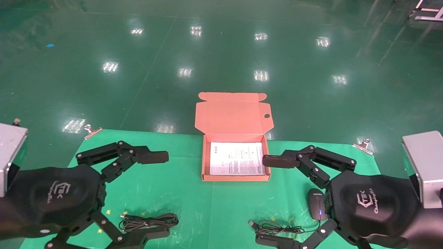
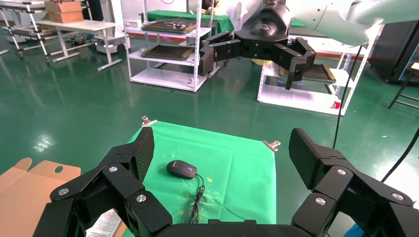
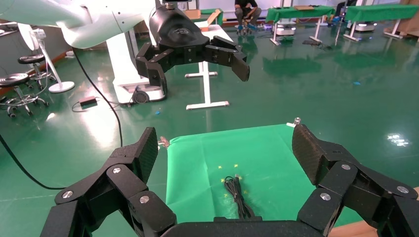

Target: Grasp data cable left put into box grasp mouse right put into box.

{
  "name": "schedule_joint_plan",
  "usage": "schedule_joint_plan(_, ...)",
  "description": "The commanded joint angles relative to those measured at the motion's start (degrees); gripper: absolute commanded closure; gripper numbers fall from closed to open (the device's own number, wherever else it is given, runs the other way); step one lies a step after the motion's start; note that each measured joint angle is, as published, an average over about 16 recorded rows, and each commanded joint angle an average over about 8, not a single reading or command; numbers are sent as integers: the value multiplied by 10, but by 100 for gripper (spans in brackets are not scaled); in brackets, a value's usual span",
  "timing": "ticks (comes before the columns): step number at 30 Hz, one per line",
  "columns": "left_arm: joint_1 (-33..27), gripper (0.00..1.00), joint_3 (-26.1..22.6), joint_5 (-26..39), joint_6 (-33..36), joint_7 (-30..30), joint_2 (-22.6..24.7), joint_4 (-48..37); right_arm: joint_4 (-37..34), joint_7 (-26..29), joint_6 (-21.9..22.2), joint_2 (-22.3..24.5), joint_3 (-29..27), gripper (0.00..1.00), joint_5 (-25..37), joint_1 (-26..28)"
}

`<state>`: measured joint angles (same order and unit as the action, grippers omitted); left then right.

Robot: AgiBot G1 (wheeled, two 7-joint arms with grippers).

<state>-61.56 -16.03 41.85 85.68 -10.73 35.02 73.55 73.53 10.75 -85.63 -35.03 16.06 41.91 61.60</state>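
The salmon-orange box point(image 1: 236, 178) lies open at the middle back of the green cloth, lid point(image 1: 232, 116) folded back, with a white printed sheet inside. The black data cable point(image 1: 150, 221) lies bundled at front left, just beside the lower finger of my left gripper point(image 1: 155, 195), which is open and empty above the cloth. The black mouse point(image 1: 317, 204), blue light on, lies at front right by my open, empty right gripper point(image 1: 273, 200); its thin cord point(image 1: 273, 227) trails left. The left wrist view shows the mouse point(image 2: 181, 169). The right wrist view shows the data cable point(image 3: 237, 195).
The green cloth point(image 1: 193, 204) is clipped at its back corners by metal clips point(image 1: 91, 131) point(image 1: 362, 144). Grey metal blocks stand at the far left point(image 1: 10, 145) and far right point(image 1: 424, 162). Beyond the table lies shiny green floor.
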Motion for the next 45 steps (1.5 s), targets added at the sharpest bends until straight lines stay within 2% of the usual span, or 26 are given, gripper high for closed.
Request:
schedule_joint_plan(1, 0, 0, 0, 0, 0, 0, 0, 0, 0, 0, 0, 0, 0, 0, 0, 0)
schedule_joint_plan(37, 0, 0, -1, 1, 0, 0, 1, -1, 2, -3, -1, 1, 0, 0, 3, 1)
schedule_joint_plan(41, -5, 0, -13, 21, 1, -7, 3, -8, 8, -22, -3, 6, 3, 0, 30, 12)
schedule_joint_plan(45, -24, 0, -40, 69, 8, -23, 7, -19, 19, -68, -13, 10, 15, 0, 89, 32)
